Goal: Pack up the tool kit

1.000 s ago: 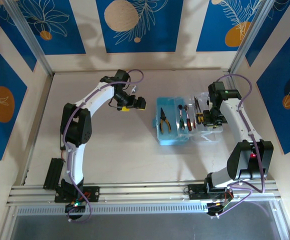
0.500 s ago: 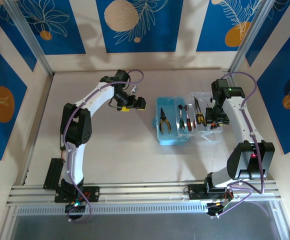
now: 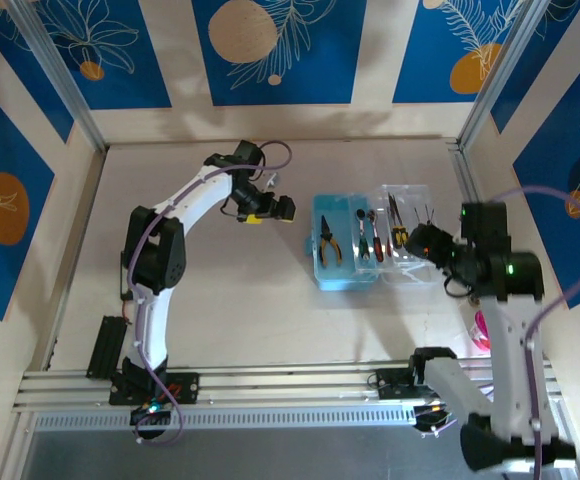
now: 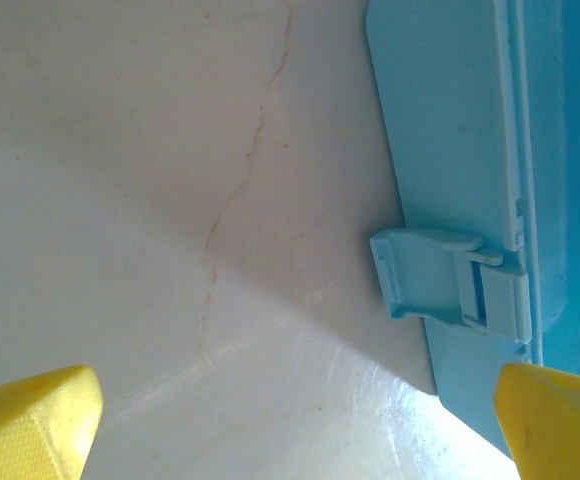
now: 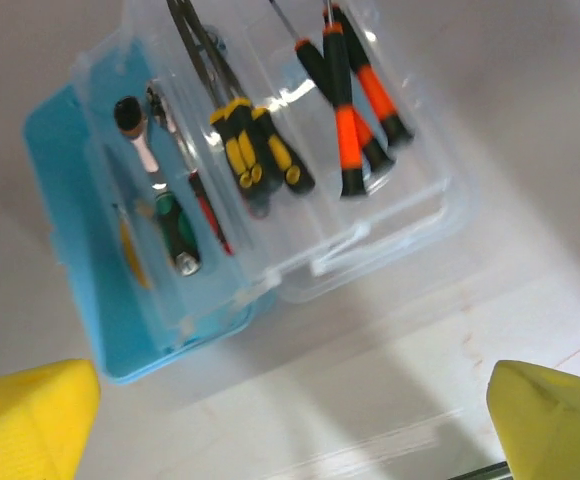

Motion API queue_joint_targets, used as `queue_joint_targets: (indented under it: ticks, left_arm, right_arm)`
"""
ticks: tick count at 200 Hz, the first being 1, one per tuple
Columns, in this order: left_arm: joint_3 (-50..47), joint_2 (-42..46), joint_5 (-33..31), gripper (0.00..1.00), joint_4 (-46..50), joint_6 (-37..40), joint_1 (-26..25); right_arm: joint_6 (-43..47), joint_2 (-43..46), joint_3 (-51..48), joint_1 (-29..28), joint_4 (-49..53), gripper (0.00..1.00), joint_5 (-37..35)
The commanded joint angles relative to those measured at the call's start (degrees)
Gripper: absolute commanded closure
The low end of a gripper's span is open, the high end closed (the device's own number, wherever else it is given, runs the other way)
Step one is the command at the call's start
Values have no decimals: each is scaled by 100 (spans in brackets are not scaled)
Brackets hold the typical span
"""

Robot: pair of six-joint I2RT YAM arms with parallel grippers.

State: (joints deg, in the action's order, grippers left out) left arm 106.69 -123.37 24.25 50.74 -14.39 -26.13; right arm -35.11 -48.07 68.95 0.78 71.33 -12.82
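- The tool kit (image 3: 345, 245) lies open on the counter (image 3: 250, 330) between the arms, with its blue base to the left and its clear lid (image 3: 410, 250) folded out flat to the right.
- The left hand (image 3: 270, 208) hovers just beside the base with its fingers wide apart and empty. The right hand (image 3: 422, 240), over the lid's far edge, is likewise spread and grips nothing.
- The case looks like light, stiff, slick plastic (the thin lid probably flexes). The lid's outer edge seems the best hold, with the base steadied.
- The left wrist view brings out the blue latch (image 4: 440, 280), which is just a small tab from above. The right wrist view separates the yellow-black screwdrivers (image 5: 255, 150) from the orange ones (image 5: 355, 110) — which compartment holds each is unclear.
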Motion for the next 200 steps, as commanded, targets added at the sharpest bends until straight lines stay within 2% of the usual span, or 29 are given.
queue_joint_targets:
  ticks: [1, 32, 65, 106, 121, 162, 200]
  left_arm:
    - [186, -182, -127, 0, -47, 156, -126]
    - [211, -309, -64, 0, -47, 210, -263]
    - [150, -380, -74, 0, -190, 118, -370]
    - [71, -397, -9, 0, -398, -50, -479]
    - [71, -398, 0, 0, -381, -83, -489]
    - [44, -389, 79, 0, -346, -137, -505]
    - [70, -428, 67, 0, -293, -161, -508]
  right_arm:
    - [-1761, 544, -849, 2, -44, 1, 488]
    - [-2715, 1242, -1752, -18, -89, 1, 369]
    - [-3420, 1411, -2284, 0, -244, 0, -42]
    - [-3983, 1067, -2965, 160, -817, 26, -315]
    - [-4076, 902, -3183, 267, -1059, 32, -424]
    - [-4044, 548, -3499, 742, -1754, 35, -646]
    - [-3511, 85, -3907, 1533, -2868, 39, 187]
